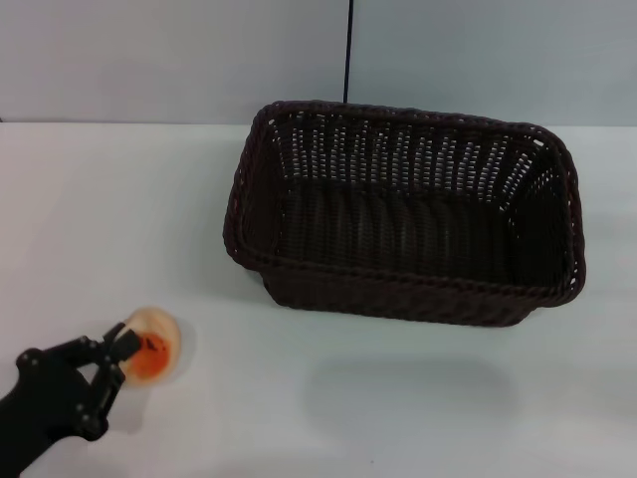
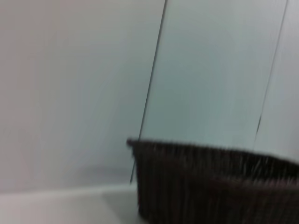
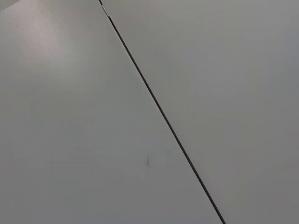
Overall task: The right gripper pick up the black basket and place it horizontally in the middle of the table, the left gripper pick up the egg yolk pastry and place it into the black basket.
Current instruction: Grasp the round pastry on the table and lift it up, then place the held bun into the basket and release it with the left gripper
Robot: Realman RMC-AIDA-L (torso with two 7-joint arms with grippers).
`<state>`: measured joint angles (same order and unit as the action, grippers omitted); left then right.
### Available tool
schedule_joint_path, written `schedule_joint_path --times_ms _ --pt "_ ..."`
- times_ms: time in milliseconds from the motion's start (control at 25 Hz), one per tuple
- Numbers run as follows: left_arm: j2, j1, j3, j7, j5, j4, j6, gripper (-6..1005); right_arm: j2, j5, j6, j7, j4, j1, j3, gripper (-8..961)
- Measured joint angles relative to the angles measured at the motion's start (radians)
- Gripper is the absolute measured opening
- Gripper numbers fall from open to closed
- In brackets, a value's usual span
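The black basket (image 1: 408,224) stands upright and lengthwise across the middle-right of the white table (image 1: 119,219); its side wall also shows in the left wrist view (image 2: 210,182). My left gripper (image 1: 122,357) is at the near left corner, its two fingers closed on the left side of the egg yolk pastry (image 1: 155,348), a pale round ball with an orange centre, held just above the table. The pastry is well to the left of and nearer than the basket. My right gripper is out of view; its wrist view shows only a grey wall.
A grey wall with a thin dark vertical seam (image 1: 349,50) rises behind the table. Bare white tabletop lies between the pastry and the basket and in front of the basket.
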<state>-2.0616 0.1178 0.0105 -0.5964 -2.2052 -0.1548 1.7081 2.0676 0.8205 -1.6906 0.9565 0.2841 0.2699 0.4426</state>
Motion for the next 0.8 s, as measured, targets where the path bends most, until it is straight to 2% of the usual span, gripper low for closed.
schedule_joint_path --times_ms 200,240,440,560,600,640,800 --pt "0.002 0.011 -0.085 -0.014 0.007 0.019 0.11 51 0.0 0.0 -0.002 0.001 0.001 -0.009 -0.02 270" --pt "0.001 0.034 -0.139 -0.02 0.008 0.061 0.12 48 0.0 0.0 -0.004 0.004 0.001 -0.014 -0.025 270" --pt "-0.003 0.097 -0.184 -0.022 0.008 0.135 0.092 49 0.0 0.003 0.002 0.006 -0.005 -0.02 -0.025 270" --pt "-0.007 0.234 -0.188 -0.012 0.002 0.238 0.006 48 0.001 0.008 0.004 0.006 -0.011 -0.02 -0.022 270" --pt "-0.007 0.234 -0.188 -0.012 0.002 0.238 0.006 47 0.001 0.008 0.004 0.006 -0.011 -0.02 -0.022 270" --pt "-0.007 0.275 -0.187 -0.011 0.0 0.258 -0.024 46 0.001 0.009 0.004 0.006 -0.016 -0.02 -0.018 270" --pt "-0.007 0.359 -0.163 -0.044 -0.006 0.269 -0.081 71 0.002 0.009 0.003 0.006 -0.028 -0.02 -0.015 270"
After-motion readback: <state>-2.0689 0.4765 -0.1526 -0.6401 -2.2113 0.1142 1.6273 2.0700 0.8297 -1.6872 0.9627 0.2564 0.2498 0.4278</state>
